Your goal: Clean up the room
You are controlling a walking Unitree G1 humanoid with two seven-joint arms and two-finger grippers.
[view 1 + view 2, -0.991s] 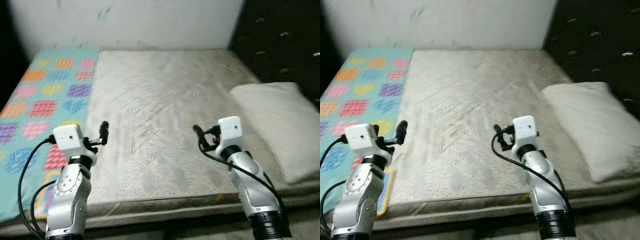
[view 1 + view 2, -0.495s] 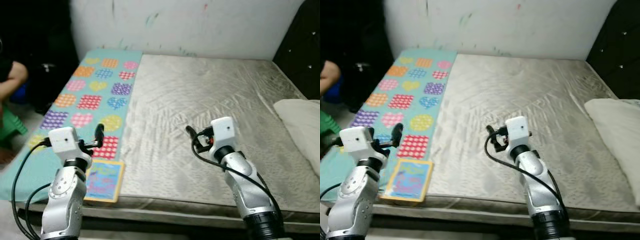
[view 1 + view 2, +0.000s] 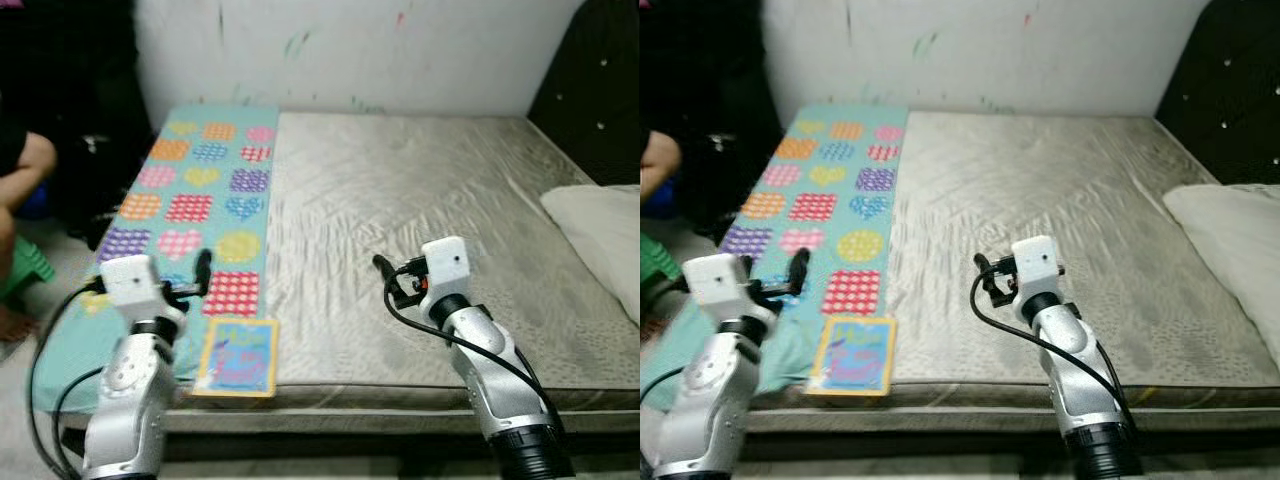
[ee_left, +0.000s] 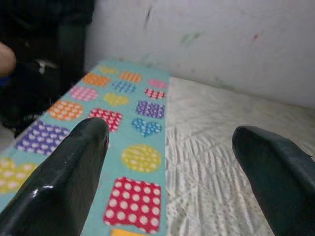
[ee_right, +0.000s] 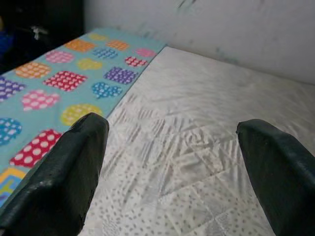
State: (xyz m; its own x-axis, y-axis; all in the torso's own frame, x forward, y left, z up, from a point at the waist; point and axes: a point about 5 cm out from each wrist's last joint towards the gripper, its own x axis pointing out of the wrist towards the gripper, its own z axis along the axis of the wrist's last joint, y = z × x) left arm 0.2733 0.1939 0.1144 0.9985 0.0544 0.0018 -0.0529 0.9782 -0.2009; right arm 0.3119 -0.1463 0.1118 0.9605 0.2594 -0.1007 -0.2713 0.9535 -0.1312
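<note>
A wide bed carries a bare beige mattress [image 3: 420, 200]. A teal blanket [image 3: 200, 190] patterned with coloured hearts and dotted squares runs down the bed's left side. A colourful picture book [image 3: 238, 357] lies flat at the front edge, by the blanket's near end. A cream pillow [image 3: 600, 235] rests at the right side. My left gripper [image 4: 170, 135] hovers open over the blanket's near part, just behind the book. Over the front middle of the mattress, my right gripper [image 5: 172, 128] is open too. Nothing is between either pair of fingers.
A person's arm and knee [image 3: 22, 165] are at the far left, beside a green stool [image 3: 22, 270] on the floor. A white wall with marks runs behind the bed, and a dark tufted headboard [image 3: 600, 90] stands at the right.
The camera has swung left and pulled back, so the book, the floor and the person came into view and the pillow slid to the right edge. Both arms hold the same pose.
</note>
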